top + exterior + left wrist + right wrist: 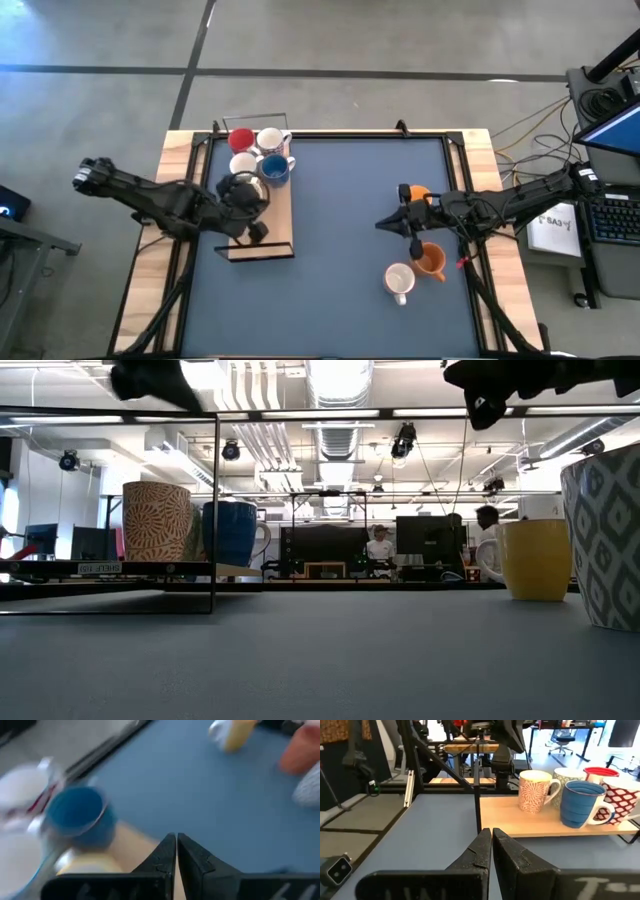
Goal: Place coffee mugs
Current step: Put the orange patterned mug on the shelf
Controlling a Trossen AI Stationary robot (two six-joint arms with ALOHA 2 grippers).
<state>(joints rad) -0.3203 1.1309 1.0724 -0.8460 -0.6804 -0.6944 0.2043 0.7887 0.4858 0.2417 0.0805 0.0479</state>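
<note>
Five mugs stand on a wooden board (270, 243) at the table's left: a red one (241, 139), two white ones (272, 140) (243, 163), a blue one (275, 170) and a patterned one (245, 188) partly under my left arm. Three more stand on the blue mat at the right: an orange mug (417, 194) half under my right arm, another orange one (431, 260) and a white one (398, 281). My left gripper (257, 232) (176, 841) hangs shut over the board's near part. My right gripper (386, 222) (491, 835) is shut above the mat, pointing at the board.
A thin metal frame (476, 780) rises around the board, its post showing in the low view (215, 510). The blue mat (340, 200) lies between the board and the right-hand mugs. Black rails (465, 160) run along the table's sides. People sit at desks far behind.
</note>
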